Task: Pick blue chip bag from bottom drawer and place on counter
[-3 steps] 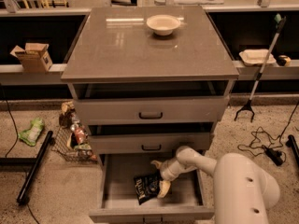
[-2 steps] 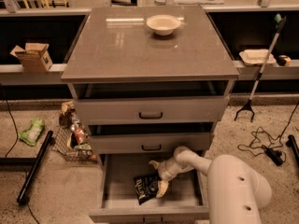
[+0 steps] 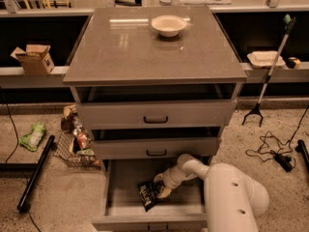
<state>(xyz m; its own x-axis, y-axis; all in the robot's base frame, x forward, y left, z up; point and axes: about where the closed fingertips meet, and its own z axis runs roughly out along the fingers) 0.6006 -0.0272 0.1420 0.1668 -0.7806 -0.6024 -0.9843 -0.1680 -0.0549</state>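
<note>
From my feed, the claw is down inside the open bottom drawer, right at the near-right edge of the blue chip bag and touching it, with its jaws about half open, though I cannot tell whether it has a grip. The bag lies flat on the drawer floor, left of centre. Its long axis runs roughly front to back, skewed slightly.

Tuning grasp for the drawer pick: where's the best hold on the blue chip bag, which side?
From above, at the edge beside the gripper: the blue chip bag lies flat on the floor of the open bottom drawer, whose walls block sideways approaches.
</note>
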